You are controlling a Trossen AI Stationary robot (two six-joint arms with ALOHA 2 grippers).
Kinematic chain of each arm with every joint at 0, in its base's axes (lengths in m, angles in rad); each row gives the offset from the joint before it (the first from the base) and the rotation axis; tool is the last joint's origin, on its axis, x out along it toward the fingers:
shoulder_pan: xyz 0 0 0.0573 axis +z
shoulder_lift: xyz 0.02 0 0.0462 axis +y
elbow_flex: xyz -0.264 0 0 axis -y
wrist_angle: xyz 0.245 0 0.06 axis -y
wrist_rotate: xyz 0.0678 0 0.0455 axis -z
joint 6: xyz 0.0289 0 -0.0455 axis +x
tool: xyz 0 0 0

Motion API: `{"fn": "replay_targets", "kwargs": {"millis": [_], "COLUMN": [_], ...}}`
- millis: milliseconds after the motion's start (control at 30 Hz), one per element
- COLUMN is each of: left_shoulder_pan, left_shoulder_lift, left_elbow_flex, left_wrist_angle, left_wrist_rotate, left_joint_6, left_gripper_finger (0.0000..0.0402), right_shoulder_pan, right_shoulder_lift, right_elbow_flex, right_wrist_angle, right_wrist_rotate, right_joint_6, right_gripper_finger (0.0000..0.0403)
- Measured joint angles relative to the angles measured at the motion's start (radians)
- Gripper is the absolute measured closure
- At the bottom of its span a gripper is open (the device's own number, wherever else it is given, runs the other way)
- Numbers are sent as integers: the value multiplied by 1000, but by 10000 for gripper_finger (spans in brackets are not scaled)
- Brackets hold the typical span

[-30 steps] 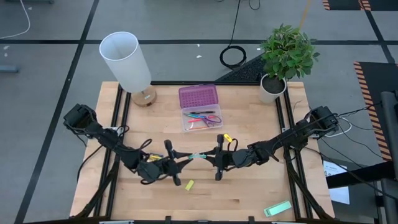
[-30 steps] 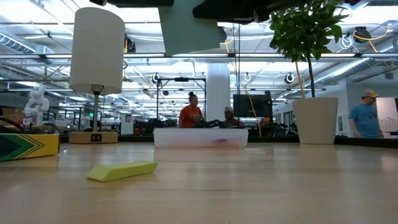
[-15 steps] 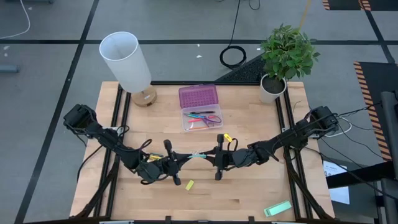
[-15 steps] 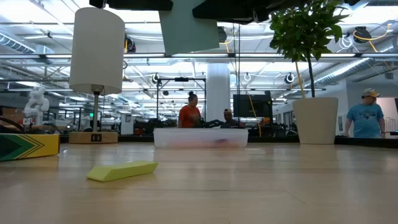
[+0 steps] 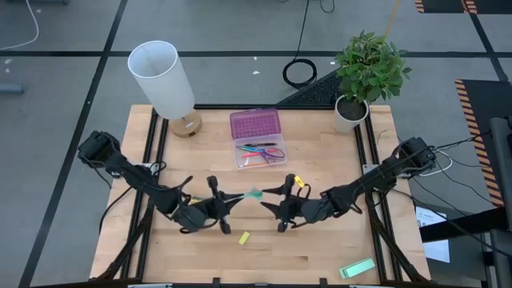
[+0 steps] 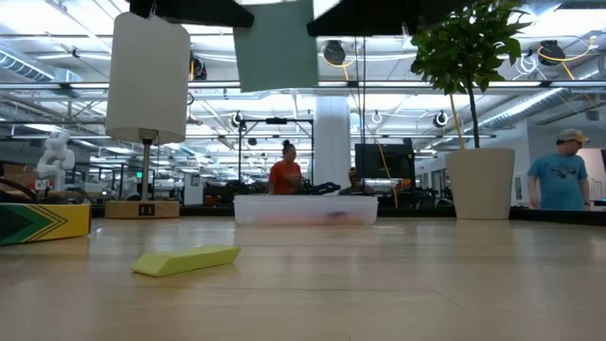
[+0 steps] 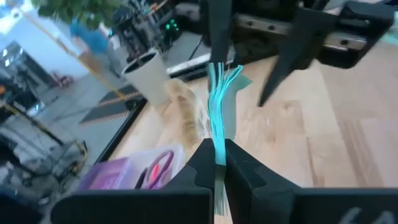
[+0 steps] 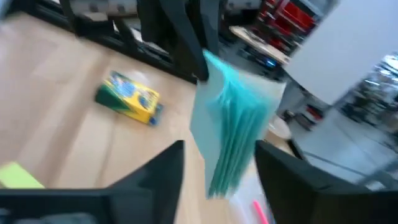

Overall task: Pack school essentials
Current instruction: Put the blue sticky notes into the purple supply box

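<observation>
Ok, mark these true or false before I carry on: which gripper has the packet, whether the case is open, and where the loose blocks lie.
1. The left gripper is shut on the small teal-edged packet. True.
2. The right gripper clamps the packet too. False: its fingers are spread wide, clear of it.
3. The clear pencil case with the purple lid is closed. False: the lid is folded back, and the purple-handled scissors show inside.
4. The tiny yellow block lies on the wooden table, outside the case. True.
5. The pale green flat block is in the case. False: it lies by the table's front right corner.
</observation>
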Motion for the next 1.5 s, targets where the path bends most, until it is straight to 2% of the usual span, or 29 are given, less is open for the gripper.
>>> {"fn": "replay_targets", "kwargs": {"millis": [133,267,700,900,1500], "left_shoulder_pan": [16,34,56,57,52], "left_shoulder_lift": [-30,-33,-33,-33,-32], "left_elbow_flex": [0,0,0,0,0], "left_wrist_angle": [-89,-89,-40,-34,-107], "left_wrist_rotate": [-2,40,134,154,172], "left_joint_6": [-101,-141,-202,-198,-142], "left_gripper_finger": [391,391,391,391,390], "right_shoulder_pan": [20,19,1,-15,-10], "right_shoulder_lift": [0,0,52,69,61], "right_elbow_flex": [0,0,0,0,0], "right_wrist_angle": [11,59,175,240,234], "right_wrist_rotate": [79,116,113,191,187], "right_joint_6": [1,-2,-71,-96,-185], "right_gripper_finger": [153,121,108,123,225]}}
